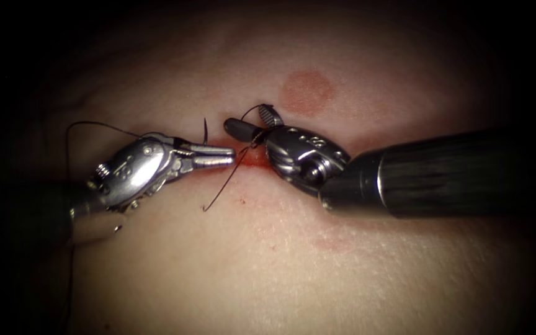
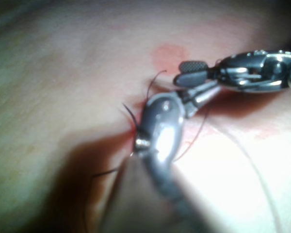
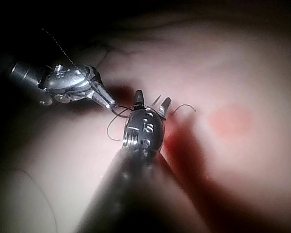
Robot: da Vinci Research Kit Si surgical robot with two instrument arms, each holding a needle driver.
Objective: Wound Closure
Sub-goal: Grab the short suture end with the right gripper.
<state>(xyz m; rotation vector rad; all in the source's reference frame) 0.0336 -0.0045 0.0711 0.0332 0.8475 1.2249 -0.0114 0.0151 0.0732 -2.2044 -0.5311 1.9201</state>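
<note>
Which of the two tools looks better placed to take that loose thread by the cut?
Probably the right tool: its jaws stand open over the thread, while the left tool is shut at the cut.

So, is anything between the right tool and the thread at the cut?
Nothing visible. The right tool, jaws open, holds nothing, and the thread runs up between them. The left tool, shut, seems to grip thread right beside it at the cut.

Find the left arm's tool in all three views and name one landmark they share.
Endoscope view: the left arm's tool comes in from the picture's left, tips at the cut.
Left wrist view: seen from behind, pointing at the right arm's tool.
Right wrist view: beyond the right arm's tool.
Shared landmark: the round pink mark.
</note>
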